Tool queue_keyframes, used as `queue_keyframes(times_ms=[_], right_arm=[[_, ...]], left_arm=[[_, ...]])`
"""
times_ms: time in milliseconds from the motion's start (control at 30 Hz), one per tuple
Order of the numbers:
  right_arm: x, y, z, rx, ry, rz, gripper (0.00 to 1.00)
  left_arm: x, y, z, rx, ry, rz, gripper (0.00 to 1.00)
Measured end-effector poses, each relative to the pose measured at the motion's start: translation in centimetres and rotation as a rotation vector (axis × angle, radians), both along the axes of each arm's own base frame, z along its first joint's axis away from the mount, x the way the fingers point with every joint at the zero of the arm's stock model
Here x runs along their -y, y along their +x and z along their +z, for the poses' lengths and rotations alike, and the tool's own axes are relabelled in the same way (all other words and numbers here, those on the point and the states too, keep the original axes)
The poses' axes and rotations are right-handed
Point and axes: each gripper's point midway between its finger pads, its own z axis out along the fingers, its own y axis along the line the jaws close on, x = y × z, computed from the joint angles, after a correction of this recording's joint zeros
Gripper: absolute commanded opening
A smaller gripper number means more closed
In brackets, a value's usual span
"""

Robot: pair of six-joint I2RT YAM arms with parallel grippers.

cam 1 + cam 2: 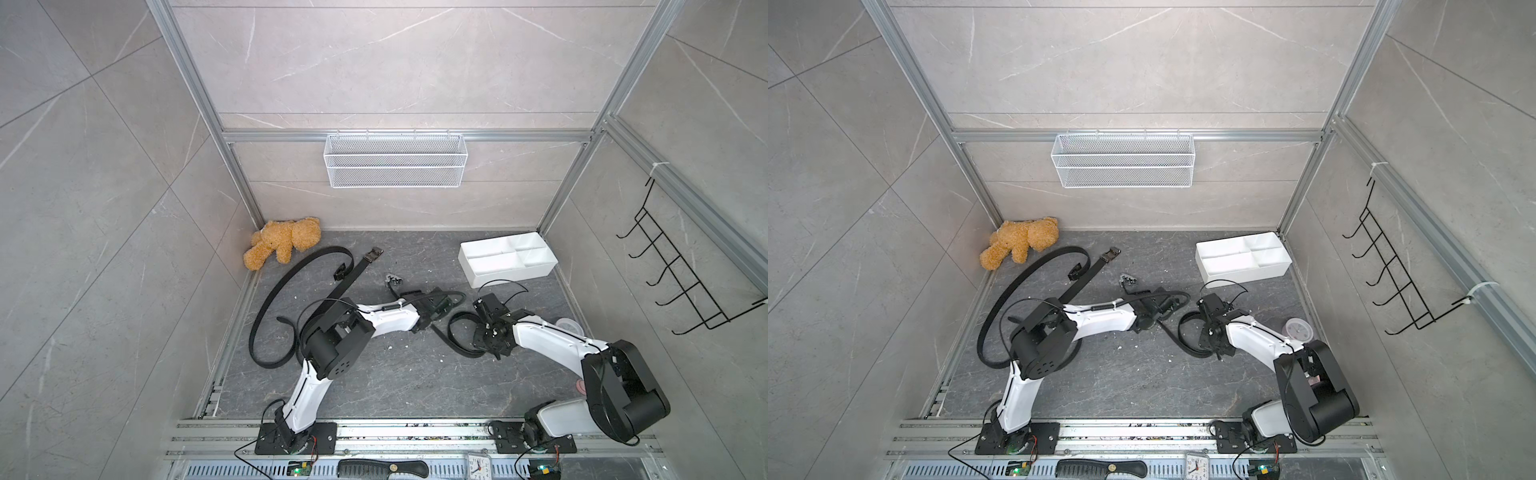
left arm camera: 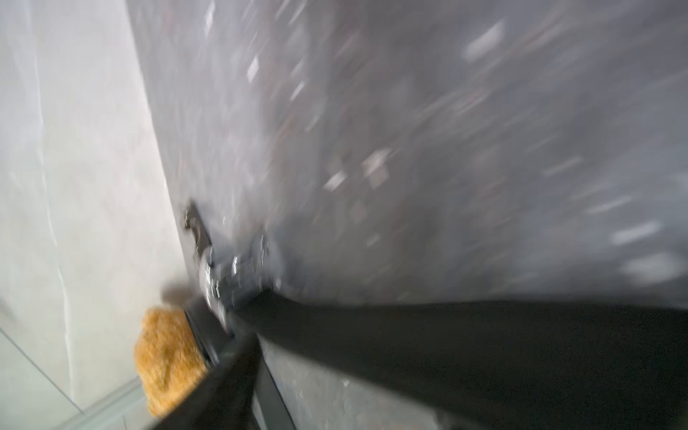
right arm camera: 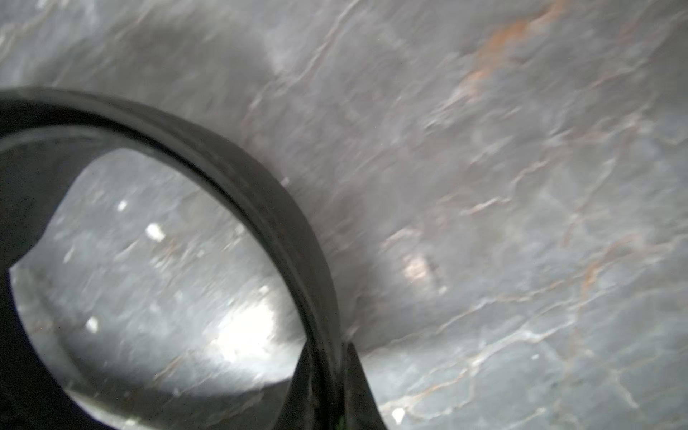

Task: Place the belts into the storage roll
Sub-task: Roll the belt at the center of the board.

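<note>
The storage roll [image 1: 507,266] [image 1: 1241,266], a white four-compartment tray, sits at the back right with nothing in it. Two belts [image 1: 266,307] [image 1: 994,316] sprawl at the left, and one has its buckle [image 1: 372,254] near the back. A third belt [image 1: 455,338] [image 1: 1185,338] curls between my arms. My right gripper [image 1: 484,332] [image 3: 329,387] is shut on its loop [image 3: 260,178]. My left gripper [image 1: 409,296] [image 2: 342,383] is open over bare floor, facing that belt's shiny buckle [image 1: 392,281] [image 2: 231,275]. The left wrist view is blurred.
A brown teddy bear [image 1: 282,243] lies in the back left corner. A white wire basket [image 1: 395,160] hangs on the back wall and a black hook rack [image 1: 681,282] on the right wall. A clear round tub [image 1: 567,325] stands behind the right arm.
</note>
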Motion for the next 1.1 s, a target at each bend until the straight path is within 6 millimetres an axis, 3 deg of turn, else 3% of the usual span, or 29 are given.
queue_keyframes(times_ms=[67, 167, 333, 433, 567, 633, 733, 833, 900, 1033, 1100], right_arm=[[-1.0, -0.3, 0.0, -0.007, -0.010, 0.030, 0.00], [-1.6, -0.5, 0.0, -0.011, -0.025, 0.042, 0.02], [-2.6, -0.8, 0.0, -0.020, -0.037, 0.063, 0.06], [-3.3, -1.0, 0.0, -0.022, -0.039, 0.075, 0.07], [-3.6, -1.1, -0.1, -0.018, -0.049, 0.083, 0.09], [-3.8, -1.2, -0.1, -0.015, -0.052, 0.087, 0.09], [-4.1, -1.4, -0.1, -0.014, -0.049, 0.092, 0.09], [-4.6, -1.6, -0.1, -0.014, -0.048, 0.109, 0.10], [-5.0, -1.9, -0.1, -0.017, -0.046, 0.123, 0.10], [-5.6, -2.1, -0.1, -0.024, -0.052, 0.146, 0.14], [-6.0, -2.3, -0.2, -0.037, -0.052, 0.160, 0.18]], left_arm=[[-2.4, 0.0, 1.1, -0.002, -0.069, 0.084, 1.00], [-3.6, -1.6, 2.8, -0.022, -0.217, 0.167, 1.00], [-2.5, -5.7, 8.2, -0.111, -0.621, 0.335, 0.99], [-1.2, -7.2, 9.2, -0.223, -0.792, 0.454, 0.96], [0.3, -8.1, 6.1, -0.394, -0.876, 0.621, 0.83], [0.3, -8.1, 3.1, -0.481, -0.872, 0.723, 0.77], [-0.2, -7.8, -0.7, -0.561, -0.850, 0.841, 0.75], [0.2, -7.3, -2.0, -0.603, -0.853, 0.883, 0.69], [1.1, -6.5, -1.9, -0.610, -0.869, 0.876, 0.55], [2.8, -5.0, -1.5, -0.616, -0.894, 0.846, 0.06], [2.8, -4.6, -1.6, -0.611, -0.881, 0.835, 0.00]])
